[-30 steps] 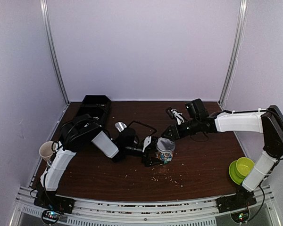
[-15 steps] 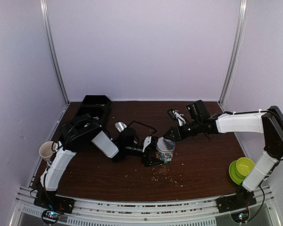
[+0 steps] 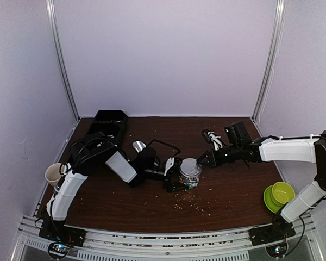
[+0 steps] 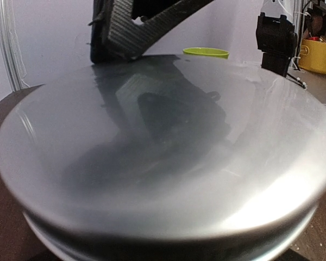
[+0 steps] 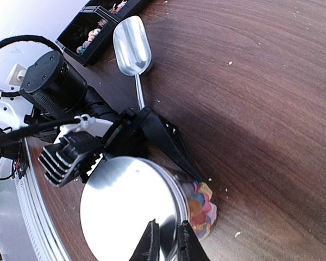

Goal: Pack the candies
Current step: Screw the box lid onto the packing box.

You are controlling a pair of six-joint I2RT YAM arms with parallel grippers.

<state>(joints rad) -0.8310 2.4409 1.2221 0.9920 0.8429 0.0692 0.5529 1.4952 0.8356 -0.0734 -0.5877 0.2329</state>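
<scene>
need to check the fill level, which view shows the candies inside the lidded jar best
Right wrist: the multicoloured candies show through the clear jar wall under the round silver metal lid. Top external gives only a tiny colourful band on the jar. Left wrist shows just the lid, no candies.

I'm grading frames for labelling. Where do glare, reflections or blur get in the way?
Left wrist view: the jar lid fills the frame, soft-edged, with a dark reflection of the finger above it. Right wrist view: sharp; the lid glares pale, yet the candies show through the jar. Top view: dim and small; candies in the jar cannot be made out.
</scene>
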